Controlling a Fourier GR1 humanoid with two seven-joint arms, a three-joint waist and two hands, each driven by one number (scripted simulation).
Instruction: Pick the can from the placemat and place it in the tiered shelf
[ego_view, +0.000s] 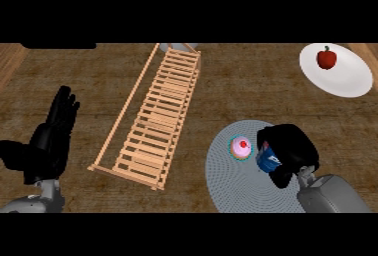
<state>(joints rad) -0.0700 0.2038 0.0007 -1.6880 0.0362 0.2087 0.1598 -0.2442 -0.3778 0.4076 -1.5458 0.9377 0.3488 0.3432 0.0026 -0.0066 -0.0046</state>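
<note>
Blue can (267, 160) with white markings sits over the right part of the round grey placemat (236, 192), mostly hidden. Right hand (291, 150) is curled round it, black fingers wrapped over the top and far side; only a slice of the blue side shows on the left. Cannot tell whether the can's base touches the mat.

Just beside the can, to its left, a small cupcake (241, 148): pink top with a red spot, teal rim, standing on the placemat's upper left part.

Placemat has a fine woven texture, circular, its lower edge cut by the view's bottom; the grey right forearm (332, 195) crosses its right side.

Tiered shelf (155, 120) of pale wooden slats, long and narrow, runs from top centre down toward the left of the mat, apart from it. A strip of bare worktop (236, 85) lies between the shelf's lower end and the mat.

Worktop is brown, rough wood-grain.

White round plate (347, 80) at upper right, well apart, bearing a red apple (326, 58).

Left hand (52, 135) at the left edge, fingers straight and up, holding nothing, resting.
</note>
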